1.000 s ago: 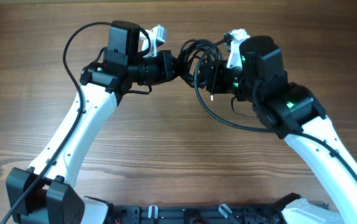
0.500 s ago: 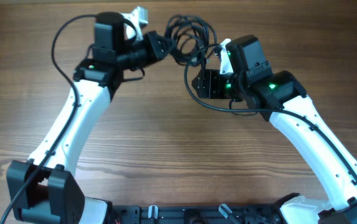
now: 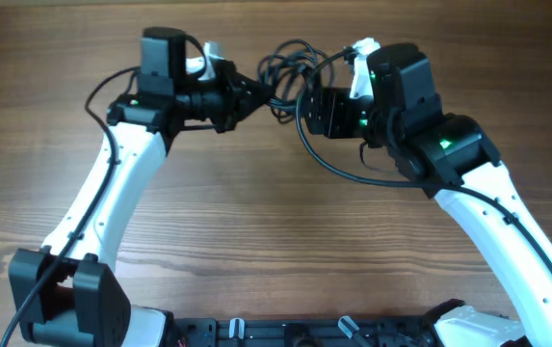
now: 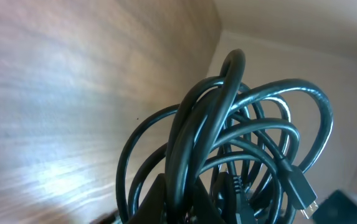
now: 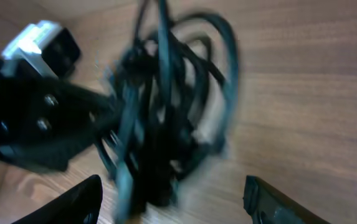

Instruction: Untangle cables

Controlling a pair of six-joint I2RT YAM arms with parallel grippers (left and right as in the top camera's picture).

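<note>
Presently, 1 bundle of cables (image 3: 291, 67), thin black cords wound into several overlapping loops, is being held in the air over the far middle of the wooden table (image 3: 256, 231), between the ends of the 2 arms. From the bundle's left side, the left gripper (image 4: 173, 196) is pressing its fingers together on a thick gather of those loops. In the left wrist view the cords are fanning up and outward from that pinch. 1 small plug (image 4: 299, 190) with a silvery tip is hanging at the lower right of the fan. From the right side, the right gripper (image 5: 172, 186) is pointing at the bundle with its 2 fingers spread wide apart, 1 showing at each lower corner of the right wrist view, and it is gripping nothing. The bundle is appearing blurred just ahead of that gap, with the left gripper's black body beside it on the left; whether any cord is touching a right finger cannot be told. 1 thicker arm wire (image 3: 333, 166) is looping below the right wrist in the overhead view, apart from the bundle.
</note>
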